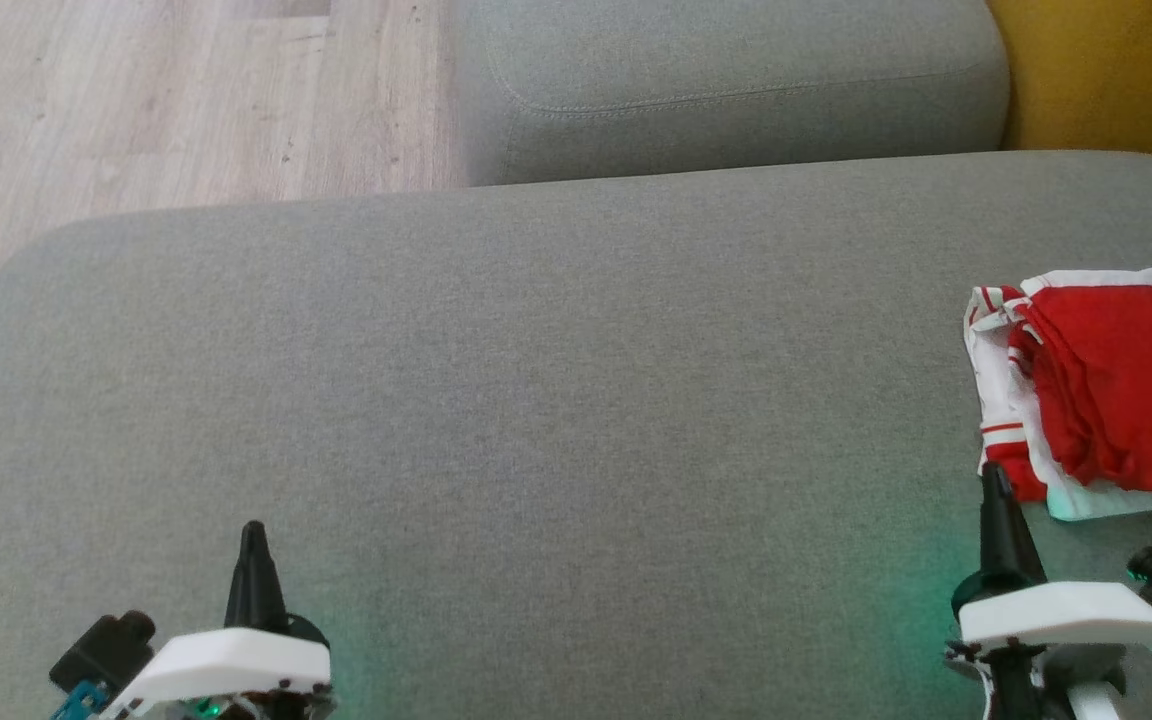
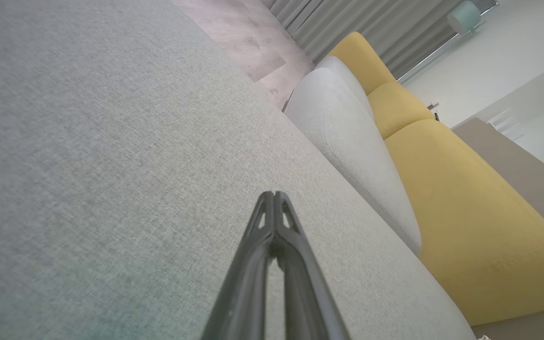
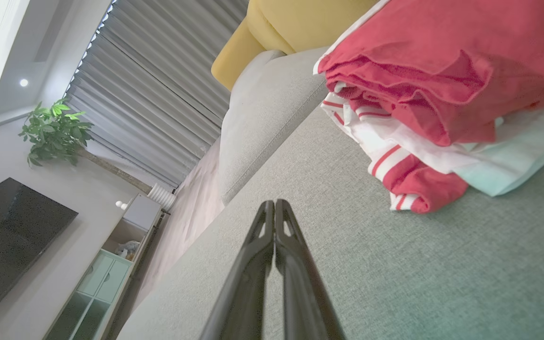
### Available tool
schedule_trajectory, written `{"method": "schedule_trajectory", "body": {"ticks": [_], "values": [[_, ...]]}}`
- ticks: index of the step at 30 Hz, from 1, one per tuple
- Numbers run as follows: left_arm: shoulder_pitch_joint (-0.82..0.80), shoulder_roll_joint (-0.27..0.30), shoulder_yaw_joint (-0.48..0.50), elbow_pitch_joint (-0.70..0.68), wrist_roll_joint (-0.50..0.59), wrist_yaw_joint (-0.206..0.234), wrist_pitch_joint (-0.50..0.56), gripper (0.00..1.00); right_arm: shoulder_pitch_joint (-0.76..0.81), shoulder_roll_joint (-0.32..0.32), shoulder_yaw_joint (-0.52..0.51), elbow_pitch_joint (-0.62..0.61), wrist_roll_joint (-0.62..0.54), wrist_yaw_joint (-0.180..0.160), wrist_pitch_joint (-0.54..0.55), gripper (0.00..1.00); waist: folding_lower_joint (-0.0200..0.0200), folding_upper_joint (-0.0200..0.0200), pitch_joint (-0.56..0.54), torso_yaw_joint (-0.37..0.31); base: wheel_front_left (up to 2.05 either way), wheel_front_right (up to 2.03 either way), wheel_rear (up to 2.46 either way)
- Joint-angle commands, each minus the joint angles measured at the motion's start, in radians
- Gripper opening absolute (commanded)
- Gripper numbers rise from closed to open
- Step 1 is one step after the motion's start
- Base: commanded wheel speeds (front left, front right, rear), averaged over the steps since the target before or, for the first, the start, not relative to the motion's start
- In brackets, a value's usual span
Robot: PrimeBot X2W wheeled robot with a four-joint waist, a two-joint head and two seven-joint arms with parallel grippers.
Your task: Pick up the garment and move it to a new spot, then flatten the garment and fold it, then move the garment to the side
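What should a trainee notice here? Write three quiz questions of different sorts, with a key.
1. True or false: the red and white fabric garment lies spread flat in the middle of the grey fabric sofa cushion.
2. Which gripper is nearer the garment? A: the left gripper. B: the right gripper.
3. Fill in: the jaws of both grippers are ____.
Key: 1 false, it lies heaped at the cushion's right side; 2 B; 3 shut.
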State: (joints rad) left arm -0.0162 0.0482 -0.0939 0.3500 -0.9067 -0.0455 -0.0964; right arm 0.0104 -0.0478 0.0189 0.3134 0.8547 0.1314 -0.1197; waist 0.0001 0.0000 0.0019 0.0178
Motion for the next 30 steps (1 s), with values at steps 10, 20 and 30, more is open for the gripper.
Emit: {"method": "schedule_trajectory", "body": {"ticks": [10, 20, 30], "values": [[-0.058, 0.001, 0.05, -0.047, -0.109, -0.02, 0.031, 0.0, -0.058, -0.021, -0.011, -0.042, 0.124, 0.0, 0.032, 0.0, -0.0001, 0.0, 0.0, -0.003, 0.0, 0.0, 0.0], [-0.064, 0.001, 0.075, -0.056, -0.204, -0.031, 0.059, 0.0, -0.067, -0.022, -0.025, -0.047, 0.23, 0.0, 0.059, 0.0, -0.0001, 0.0, 0.0, -0.005, 0.0, 0.0, 0.0], [-0.069, 0.001, 0.101, -0.065, -0.3, -0.041, 0.088, 0.0, -0.077, -0.022, -0.04, -0.051, 0.336, 0.0, 0.088, 0.0, -0.0001, 0.0, 0.001, -0.007, 0.0, 0.0, 0.0]]}}
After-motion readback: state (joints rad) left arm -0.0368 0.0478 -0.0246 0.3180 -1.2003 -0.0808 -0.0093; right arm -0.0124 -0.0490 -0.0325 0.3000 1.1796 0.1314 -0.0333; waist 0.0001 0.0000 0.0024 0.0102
